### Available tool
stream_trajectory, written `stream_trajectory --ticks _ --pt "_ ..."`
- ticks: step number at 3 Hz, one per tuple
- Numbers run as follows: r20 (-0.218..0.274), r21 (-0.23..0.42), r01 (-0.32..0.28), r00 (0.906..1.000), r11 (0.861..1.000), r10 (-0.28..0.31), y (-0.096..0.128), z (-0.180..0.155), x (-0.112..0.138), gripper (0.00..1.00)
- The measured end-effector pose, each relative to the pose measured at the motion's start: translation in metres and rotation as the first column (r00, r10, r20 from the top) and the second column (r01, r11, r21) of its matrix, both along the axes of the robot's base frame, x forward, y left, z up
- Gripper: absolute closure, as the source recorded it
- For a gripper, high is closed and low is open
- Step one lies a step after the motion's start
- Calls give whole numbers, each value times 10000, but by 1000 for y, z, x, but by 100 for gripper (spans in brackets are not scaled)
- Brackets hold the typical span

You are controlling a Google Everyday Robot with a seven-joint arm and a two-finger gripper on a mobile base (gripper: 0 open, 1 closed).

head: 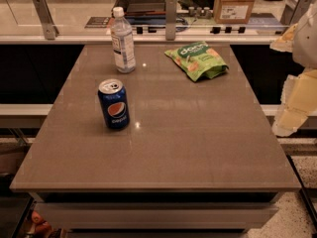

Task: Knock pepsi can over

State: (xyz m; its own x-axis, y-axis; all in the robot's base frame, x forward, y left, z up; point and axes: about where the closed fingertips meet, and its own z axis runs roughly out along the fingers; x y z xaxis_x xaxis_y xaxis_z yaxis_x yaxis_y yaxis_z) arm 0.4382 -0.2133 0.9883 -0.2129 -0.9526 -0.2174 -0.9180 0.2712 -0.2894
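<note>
Claw [296, 103] hangs past the right edge of the bench [198, 148]; its jaws are fully open. Pepsi can [114, 104] stands upright, long axis vertical, well apart at the claw's 9 o'clock. A leftward sweep seems needed.

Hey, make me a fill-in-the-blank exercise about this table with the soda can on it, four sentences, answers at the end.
1. The small dark blue Pepsi can with the silver top stands ____ on the brown table.
2. The clear plastic bottle behind it has a ____ cap.
3. The crumpled snack bag is ____ in colour.
4. The robot's gripper is at the ____ edge of the view, apart from the can.
Answers: upright; white; green; right.
</note>
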Motion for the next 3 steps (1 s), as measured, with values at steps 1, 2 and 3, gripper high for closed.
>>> stream_trajectory --ticks 1,2,3 --pt "3 1 0 10000 10000 0 0 0 0 0" --pt "145 488 -53 9999 9988 46 7 -2 2 0" --pt "421 1656 -251 9989 9859 184 25 -12 8 0"
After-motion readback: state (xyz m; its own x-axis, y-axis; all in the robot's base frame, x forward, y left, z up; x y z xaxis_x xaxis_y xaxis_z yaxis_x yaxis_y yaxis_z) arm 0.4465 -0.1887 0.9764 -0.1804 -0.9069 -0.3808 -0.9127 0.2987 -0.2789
